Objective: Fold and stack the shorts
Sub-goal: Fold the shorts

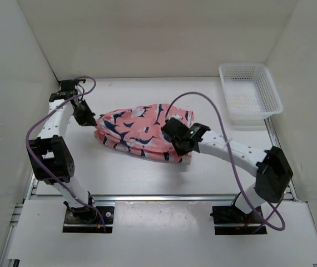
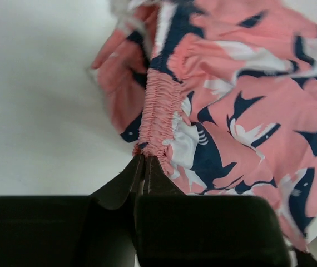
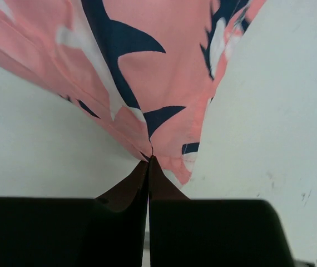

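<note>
Shorts point(image 1: 142, 132): a coral-pink bundle printed with navy-and-white shapes. It hangs over the middle of the worktop point(image 1: 119, 175), a little nearer the far edge than the near one, stretched between the two grippers.
Shorts, shape: bunched and layered rather than flat. The left end narrows to a point, and the right end is wider, with several fabric edges showing along the near side.
Left gripper point(image 1: 95, 123): clenched on the left tip of the shorts. In the left wrist view the fingertips point(image 2: 143, 159) meet on the gathered elastic waistband point(image 2: 158, 105), which runs straight away from them.
Right gripper point(image 1: 176, 146): clamped tight on the right near part of the shorts. In the right wrist view the black fingertips point(image 3: 149, 160) pinch a corner of the pink fabric point(image 3: 147, 67), which fans out away from them over the white surface.
Shorts, contact with worktop: the bundle is held up over the surface between the two grippers. Both pinched ends are raised.
Basket point(image 1: 242, 66): white plastic mesh, in the far right corner of the worktop, well apart from the shorts.
Cable point(image 1: 214, 103): purple, arching from the right gripper above the shorts and back along the right arm.
</note>
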